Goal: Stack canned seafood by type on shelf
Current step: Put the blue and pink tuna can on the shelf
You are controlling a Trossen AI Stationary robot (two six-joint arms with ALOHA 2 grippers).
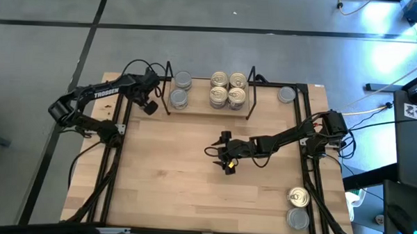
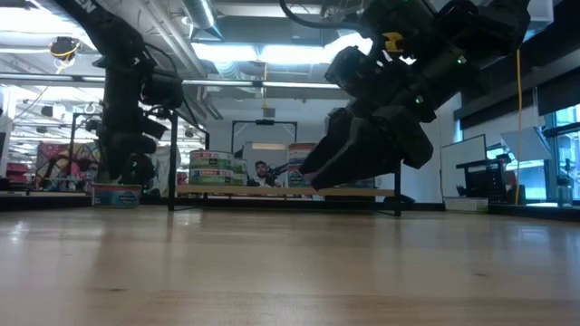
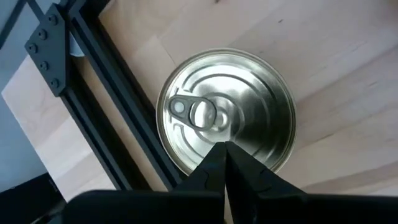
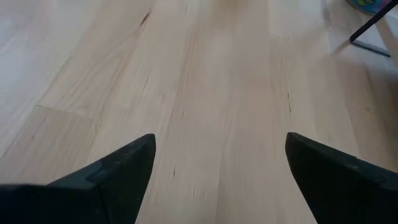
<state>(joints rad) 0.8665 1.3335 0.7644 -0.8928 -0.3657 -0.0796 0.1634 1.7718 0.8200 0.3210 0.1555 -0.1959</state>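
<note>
Nearest the table's front edge, at the right corner, a gold pull-tab can (image 1: 299, 197) and a grey-topped can (image 1: 298, 218) sit side by side, partly crossed by the black frame rail. Mid-table, the right gripper (image 1: 223, 154) hovers low over bare wood, its fingers (image 4: 118, 171) spread wide and holding nothing; in the low view its bulk hides part of the shelf. Farther back, the shelf (image 1: 209, 110) carries two grey cans (image 1: 179, 89) at its left end and four gold cans (image 1: 228, 89) toward the right. A lone grey can (image 1: 286, 95) lies off the shelf's right end. The left gripper (image 3: 225, 163), fingers pressed together and empty, hangs over a pull-tab tin (image 3: 227, 112) beside the shelf's black frame.
</note>
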